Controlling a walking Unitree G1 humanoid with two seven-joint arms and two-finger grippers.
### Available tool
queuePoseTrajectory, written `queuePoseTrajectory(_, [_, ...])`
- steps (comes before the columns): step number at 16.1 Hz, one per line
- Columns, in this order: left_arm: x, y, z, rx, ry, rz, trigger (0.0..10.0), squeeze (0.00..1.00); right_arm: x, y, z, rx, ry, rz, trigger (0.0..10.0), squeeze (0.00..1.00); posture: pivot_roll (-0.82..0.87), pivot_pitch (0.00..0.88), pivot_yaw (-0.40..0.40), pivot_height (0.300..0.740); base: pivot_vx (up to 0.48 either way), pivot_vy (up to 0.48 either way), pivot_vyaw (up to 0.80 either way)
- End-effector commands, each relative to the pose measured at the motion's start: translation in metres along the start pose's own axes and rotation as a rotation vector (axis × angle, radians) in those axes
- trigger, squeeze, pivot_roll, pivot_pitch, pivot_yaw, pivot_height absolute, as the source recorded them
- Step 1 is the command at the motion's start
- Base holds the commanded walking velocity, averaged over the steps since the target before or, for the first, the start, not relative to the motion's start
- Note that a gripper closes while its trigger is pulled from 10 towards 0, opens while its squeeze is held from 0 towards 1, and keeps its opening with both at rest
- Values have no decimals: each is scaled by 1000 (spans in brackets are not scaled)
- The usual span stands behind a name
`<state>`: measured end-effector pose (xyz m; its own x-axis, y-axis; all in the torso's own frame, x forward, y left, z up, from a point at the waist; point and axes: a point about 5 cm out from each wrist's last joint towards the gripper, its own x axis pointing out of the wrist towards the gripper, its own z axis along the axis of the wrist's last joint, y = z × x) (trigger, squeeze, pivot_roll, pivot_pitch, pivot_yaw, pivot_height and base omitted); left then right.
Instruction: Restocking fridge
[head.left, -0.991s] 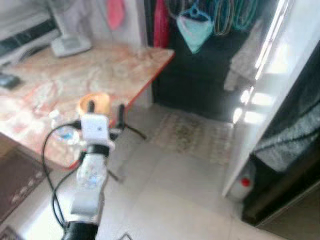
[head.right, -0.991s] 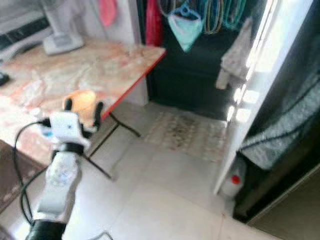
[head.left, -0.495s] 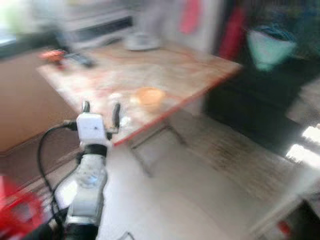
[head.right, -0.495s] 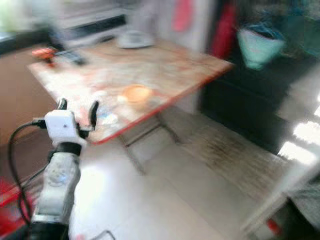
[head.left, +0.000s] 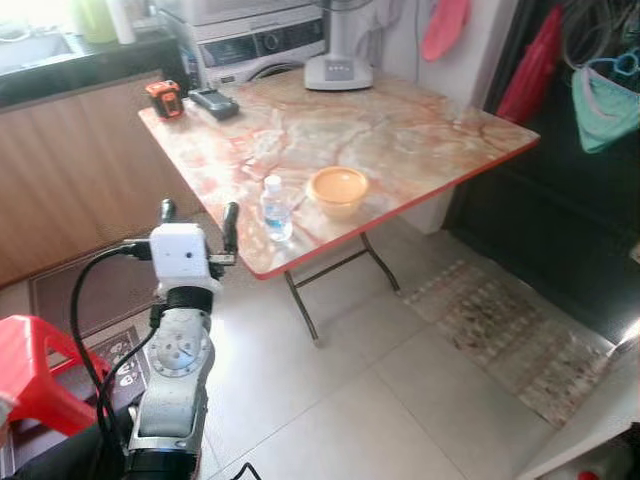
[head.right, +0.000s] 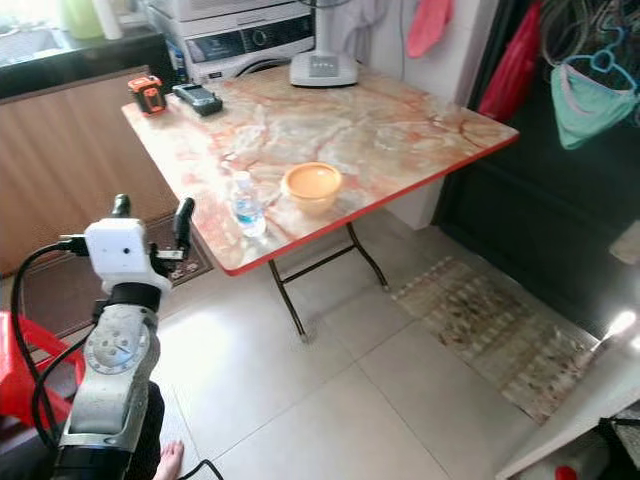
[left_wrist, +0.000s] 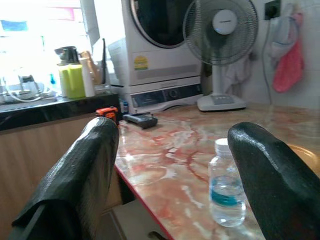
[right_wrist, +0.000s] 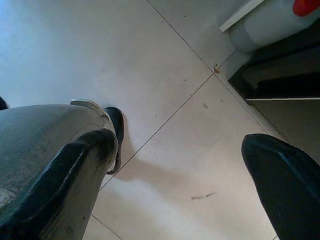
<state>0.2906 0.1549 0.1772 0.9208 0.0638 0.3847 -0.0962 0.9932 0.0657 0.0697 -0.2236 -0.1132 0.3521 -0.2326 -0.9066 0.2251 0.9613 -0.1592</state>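
Note:
A small clear water bottle (head.left: 276, 209) with a blue label and white cap stands near the front edge of a marble-patterned folding table (head.left: 400, 130). An orange bowl (head.left: 338, 189) sits just right of it. My left gripper (head.left: 198, 214) is raised and open, short of the table's near corner, with nothing between its fingers. In the left wrist view the bottle (left_wrist: 226, 184) stands beyond the two black fingers (left_wrist: 80, 175). My right gripper (right_wrist: 185, 165) hangs open over the tiled floor.
A fan base (head.left: 338, 68), a black device (head.left: 212, 101) and an orange tape measure (head.left: 163, 97) sit at the table's far side. A washing machine (head.left: 255, 40) and wooden counter (head.left: 70, 170) stand behind. A red stool (head.left: 35, 370) is low left, a rug (head.left: 510, 330) right.
The camera has swung left, bringing the whole table, counter and red stool into view and taking most of the open white door out. The picture is sharp again. My left arm holds the same raised pose.

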Motion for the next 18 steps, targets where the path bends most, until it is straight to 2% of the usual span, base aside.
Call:
queuePoseTrajectory(1, [0,-1,2,-16,2,-3,10000,0,-2,12,-8,15,27,38,10000,0,29,0,25,740,319,0,0])
queuePoseTrajectory(9, [-2,-4,-2,-36,35,-28,10000,0,-2,12,-8,20,30,43,10000,0,15,0,25,740,369,0,0])
queuePoseTrajectory(18, [2,-2,3,-46,8,-11,10000,0,-1,15,-6,25,27,52,10000,0,20,0,32,740,382,0,0])
